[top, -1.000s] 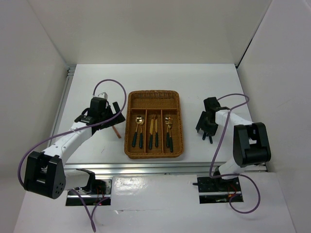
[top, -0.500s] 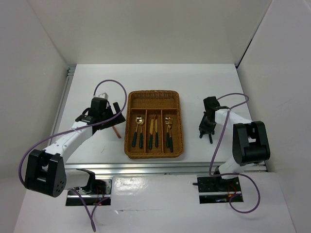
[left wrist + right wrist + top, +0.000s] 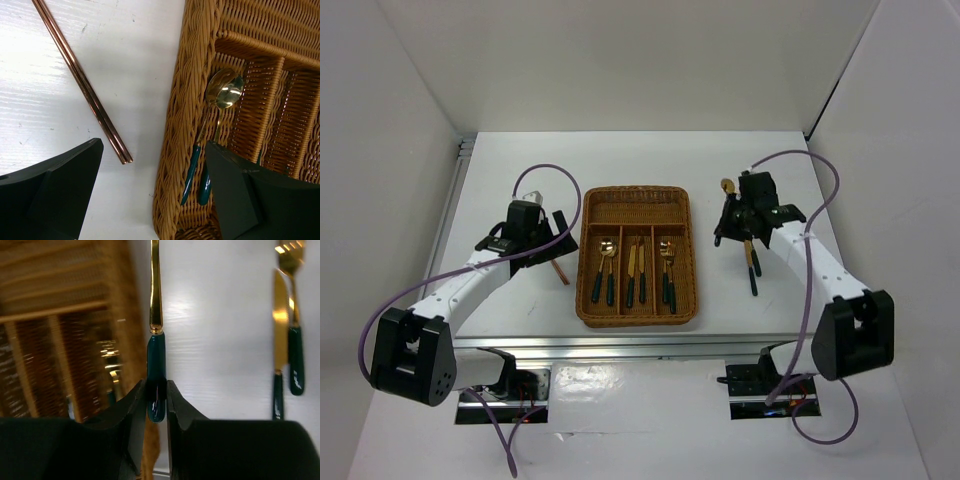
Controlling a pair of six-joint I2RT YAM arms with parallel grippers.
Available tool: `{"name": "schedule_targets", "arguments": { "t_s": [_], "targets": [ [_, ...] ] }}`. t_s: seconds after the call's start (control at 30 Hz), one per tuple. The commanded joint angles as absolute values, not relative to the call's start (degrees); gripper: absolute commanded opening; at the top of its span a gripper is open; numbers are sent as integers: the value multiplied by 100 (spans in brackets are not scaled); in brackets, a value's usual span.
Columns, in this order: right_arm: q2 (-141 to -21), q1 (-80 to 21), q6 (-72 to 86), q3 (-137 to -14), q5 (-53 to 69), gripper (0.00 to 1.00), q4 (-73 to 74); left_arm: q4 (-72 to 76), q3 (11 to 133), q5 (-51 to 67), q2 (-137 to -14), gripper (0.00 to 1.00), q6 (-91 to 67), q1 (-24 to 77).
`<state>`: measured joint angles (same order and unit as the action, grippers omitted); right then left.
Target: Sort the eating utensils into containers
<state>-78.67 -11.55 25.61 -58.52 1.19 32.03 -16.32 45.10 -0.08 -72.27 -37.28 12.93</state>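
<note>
Your right gripper is clenched on a spoon, pinching the dark green handle near its butt end; the gold shaft runs straight out ahead, beside the right wall of the wicker tray. I judge this the carrying step. Next, take the spoon across to the left-hand long slot, where two spoons lie already, lower it lengthwise and let go. A knife and fork wait side by side on the table to its right. Your left gripper hangs released above the tray's left rim, the chopsticks just beside it on the table. The held spoon's bowl is cut off in the right wrist view, and the tray there is blurred; the chopsticks' far ends run out of frame.
</note>
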Motion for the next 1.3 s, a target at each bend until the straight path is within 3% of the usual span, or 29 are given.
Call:
{"name": "schedule_targets", "arguments": {
  "t_s": [0.0,0.33,0.73,0.97,1.27],
  "targets": [
    [-7436,-1493,2224,-6196,737,3,3077,-1529,4658,0,-7189,98,-3568,1266],
    [-7058,-2705,2627,-5265,2390,3,1276,-1538,4544,-184,-7137,99,-3735,1213],
    [-8366,-3928,4315,-5563,2048,2,248,-1591,4202,-290,-6671,99,-4034,747],
    [-8473,-4675,5158,-5616,1433,4,-8,-1591,4087,-475,-6354,100,-4157,642],
    [-8815,-4737,5958,-5502,1046,5,-9,-1591,4034,-422,-6249,100,-4157,642]
  ]
}}
